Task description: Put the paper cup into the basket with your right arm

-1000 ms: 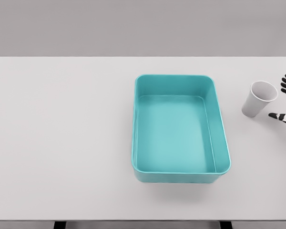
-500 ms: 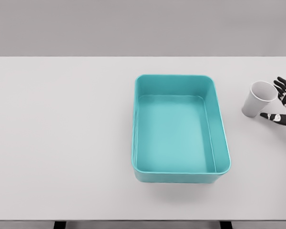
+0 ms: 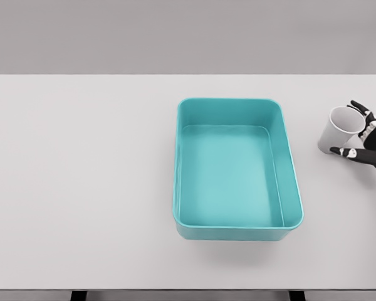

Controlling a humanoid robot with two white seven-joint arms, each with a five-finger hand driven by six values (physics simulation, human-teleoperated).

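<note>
A white paper cup [image 3: 337,132] stands upright on the white table, near the right edge of the head view. My right hand [image 3: 347,130] reaches in from the right edge and brackets the cup. Its thumb [image 3: 343,152] lies at the cup's near lower side and its fingers [image 3: 361,110] reach past the far rim. The fingers are still spread rather than curled, and the cup rests on the table. The teal basket [image 3: 291,182], a rectangular tub, sits left of the cup with nothing inside it. My left arm is out of view.
The white table [image 3: 81,188] spans the width of the view, with its front edge along the bottom. A strip of table roughly a cup's width separates the basket's right wall from the cup.
My right hand has moved left toward the cup, from beside it to having thumb and fingers on either side. The cup and basket have not moved.
</note>
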